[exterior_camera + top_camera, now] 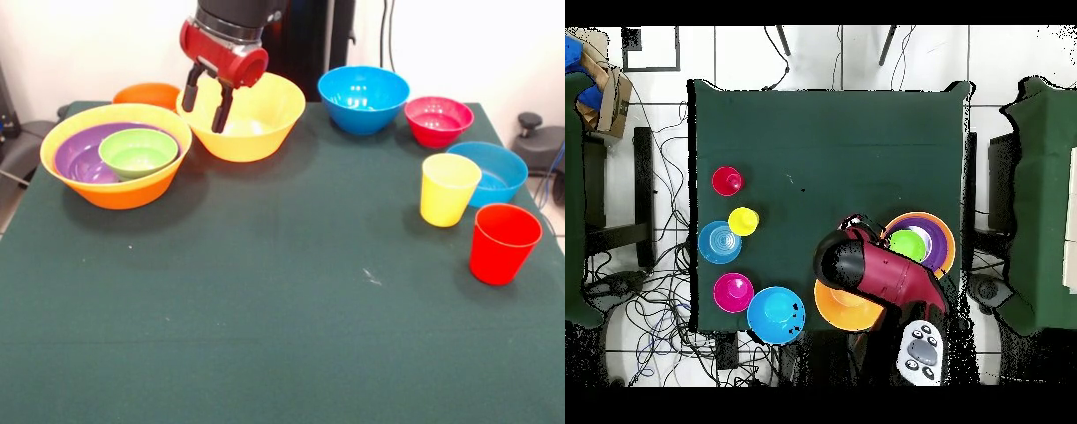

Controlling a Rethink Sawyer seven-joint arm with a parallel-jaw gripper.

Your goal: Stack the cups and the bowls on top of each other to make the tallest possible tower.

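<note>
My gripper [202, 119] is open at the left rim of a large yellow-orange bowl [256, 124], one finger [189, 95] by the rim and the other over the inside. I cannot tell whether they touch it. To its left stands the tower [115, 181]: a large yellow-orange bowl holding a purple bowl [79, 155] with a green bowl [137, 152] inside. The yellow cup [448, 190] and red cup [503, 245] stand upright at the right. In the overhead view the arm [870, 268] hides the gripper, between the tower [937, 232] and the lone bowl [840, 310].
A small orange bowl [146, 92] sits behind the tower. One blue bowl [363, 99] and a pink-red bowl [439, 121] stand at the back right, another blue bowl [494, 172] behind the cups. Cables lie on the floor around the table [825, 140].
</note>
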